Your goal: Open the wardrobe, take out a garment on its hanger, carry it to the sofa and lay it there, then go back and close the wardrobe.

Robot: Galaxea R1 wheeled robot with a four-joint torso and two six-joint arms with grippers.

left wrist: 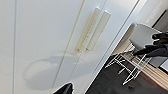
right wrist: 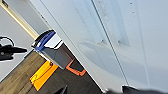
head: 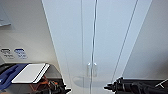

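Still shut: tall white panelled wardrobe, small paired white handles side by side. Left gripper and right gripper just short of doors, right finger spread wide, left finger spread impossible to tell, nothing visibly held. Risk: fingers snag both handles or slip off slim pull.

A grey bin with a white lid and a blue handle is standing on the dark wood floor, close beside the tall white cabinet. An orange frame is lying at its foot, and a yellow flat piece is lying on the floor just beside it. Two small blue-and-white labels are sitting on the wall above the bin. On the cabinet's other side a white chair is standing on thin white wire legs.
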